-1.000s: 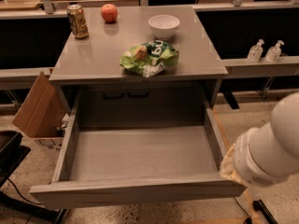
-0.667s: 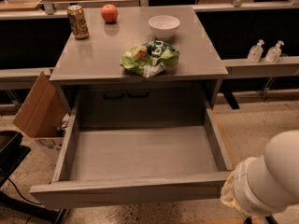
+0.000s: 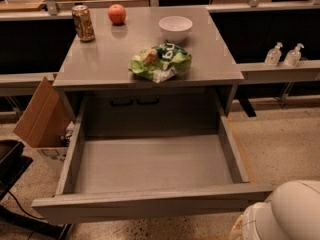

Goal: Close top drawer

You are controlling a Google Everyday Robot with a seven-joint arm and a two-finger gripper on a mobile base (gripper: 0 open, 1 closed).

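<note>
Top drawer (image 3: 150, 166) stood pulled far out of the cabinet (image 3: 100, 59), its front toward the camera. White arm (image 3: 292, 214) sat at lower right, just beside the front's right end. Gripper was out of view, so its state could not be told. On the cabinet top: can (image 3: 83, 23), apple (image 3: 117, 14), bowl (image 3: 175, 28), bag (image 3: 160, 62).

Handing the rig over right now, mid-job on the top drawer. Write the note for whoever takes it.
The gripper is not in view; only the white arm shows at bottom right, beside the drawer's front right corner.
The top drawer is pulled far out, its front toward the camera.
Done: nothing yet.
Left: bring the gripper to the drawer's front and push it in fully.
The cabinet top holds a can, apple, bowl and snack bag.
</note>
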